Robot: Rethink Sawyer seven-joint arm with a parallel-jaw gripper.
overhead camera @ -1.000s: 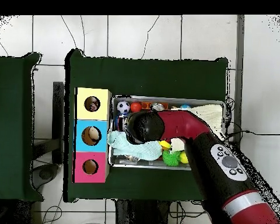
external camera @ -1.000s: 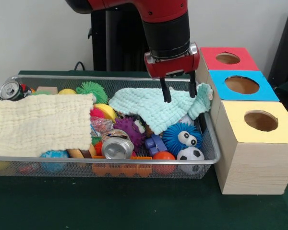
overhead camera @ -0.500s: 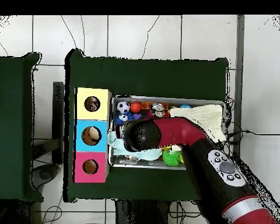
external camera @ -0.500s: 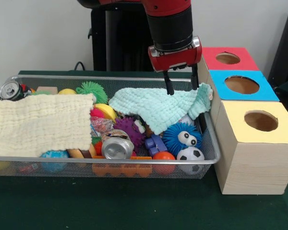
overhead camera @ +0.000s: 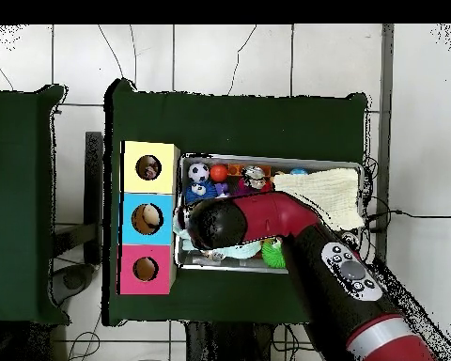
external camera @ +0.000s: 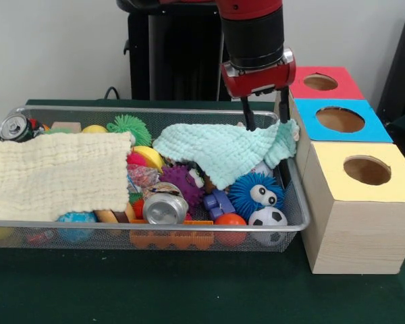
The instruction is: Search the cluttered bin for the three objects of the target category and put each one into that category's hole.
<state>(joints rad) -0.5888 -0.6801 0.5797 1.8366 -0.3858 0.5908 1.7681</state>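
The wire mesh bin [external camera: 155, 227] lies across the table and also shows in the overhead view [overhead camera: 267, 158]. My gripper [external camera: 266, 123] is open and empty. It hangs just above the right end of a mint cloth [external camera: 223, 152], at the bin's far right corner. One wrinkly spotted wrapper wad [external camera: 143, 176] peeks out by the edge of the cream cloth [external camera: 54, 172]; I see no other wads. The yellow-topped box's hole [external camera: 367, 170] is to the bin's right; from above something mottled shows inside the hole [overhead camera: 148, 168]. In the overhead view the arm [overhead camera: 220, 224] hides the gripper.
Blue-topped [external camera: 340, 119] and red-topped [external camera: 320, 82] boxes stand behind the yellow one. The bin holds two silver cans [external camera: 165, 206] [external camera: 15, 126], a blue fuzzy ball with eyes [external camera: 256, 194], a small football [external camera: 268, 219], a purple spiky ball [external camera: 181, 182] and other toys.
The gripper has moved right toward the boxes, still open and empty. The cloth stays where it was.
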